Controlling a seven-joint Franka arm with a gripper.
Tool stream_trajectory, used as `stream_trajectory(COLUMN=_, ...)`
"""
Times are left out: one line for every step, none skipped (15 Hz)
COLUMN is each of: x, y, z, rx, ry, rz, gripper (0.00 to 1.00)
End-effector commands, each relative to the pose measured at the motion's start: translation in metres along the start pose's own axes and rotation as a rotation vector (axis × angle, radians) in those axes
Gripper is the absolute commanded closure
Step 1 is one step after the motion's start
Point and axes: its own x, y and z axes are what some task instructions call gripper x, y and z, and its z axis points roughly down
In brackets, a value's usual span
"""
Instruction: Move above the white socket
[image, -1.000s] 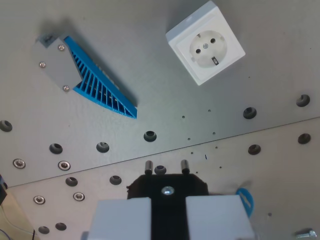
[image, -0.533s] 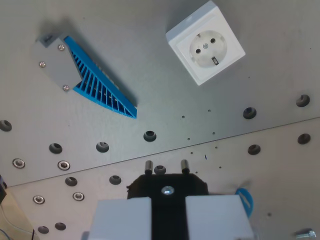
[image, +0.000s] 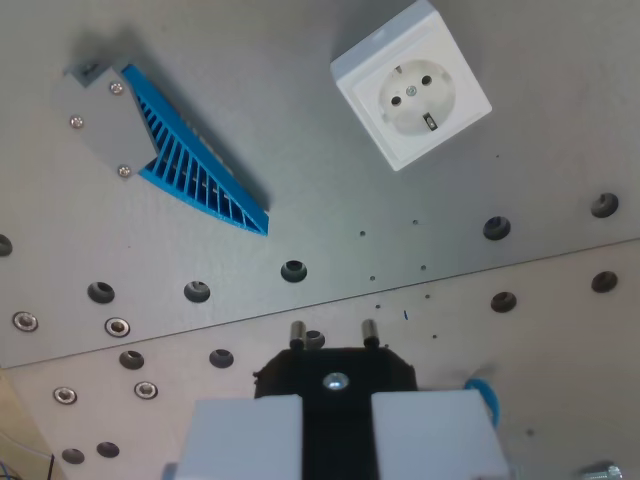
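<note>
We see the white socket (image: 411, 84) well ahead of our gripper (image: 333, 333), slightly toward the wrist view's right; our jaws clamp a black 2-pin plug (image: 335, 372).

Grey metal work plate (image: 300, 120), perforated with rows of round holes, several fitted with screws; a seam runs across it. Lying directly on it: white socket (image: 411, 84) slightly right of centre, and a blue ribbed wedge with grey plate (image: 160, 145) at far left.
</note>
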Motion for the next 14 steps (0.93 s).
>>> stream_trajectory(x=0.002, y=0.005, z=0.01, rx=0.011, ry=0.044, rz=-0.09, gripper=1.0)
stream_trajectory(x=0.002, y=0.006, z=0.013, rx=0.011, ry=0.046, rz=-0.103, gripper=1.0)
stream_trajectory(x=0.002, y=0.007, z=0.016, rx=0.01, ry=0.05, rz=-0.115, gripper=1.0)
stream_trajectory(x=0.003, y=0.008, z=0.019, rx=0.01, ry=0.054, rz=-0.131, gripper=1.0)
stream_trajectory(x=0.003, y=0.009, z=0.022, rx=0.008, ry=0.059, rz=-0.144, gripper=1.0)
stream_trajectory(x=0.003, y=0.011, z=0.026, rx=0.008, ry=0.062, rz=-0.16, gripper=1.0)
stream_trajectory(x=0.003, y=0.012, z=0.029, rx=0.007, ry=0.066, rz=-0.173, gripper=1.0)
stream_trajectory(x=0.003, y=0.013, z=0.033, rx=0.006, ry=0.071, rz=-0.189, gripper=1.0)
stream_trajectory(x=0.003, y=0.014, z=0.037, rx=0.004, ry=0.074, rz=-0.207, gripper=1.0)
stream_trajectory(x=0.003, y=0.015, z=0.041, rx=0.002, ry=0.078, rz=-0.22, gripper=1.0)
stream_trajectory(x=0.003, y=0.017, z=0.045, rx=0.001, ry=0.08, rz=-0.239, gripper=1.0)
stream_trajectory(x=0.003, y=0.018, z=0.049, rx=-0.002, ry=0.081, rz=-0.258, gripper=1.0)
stream_trajectory(x=0.003, y=0.019, z=0.054, rx=-0.005, ry=0.08, rz=-0.272, gripper=1.0)
stream_trajectory(x=0.003, y=0.02, z=0.058, rx=-0.007, ry=0.079, rz=-0.291, gripper=1.0)
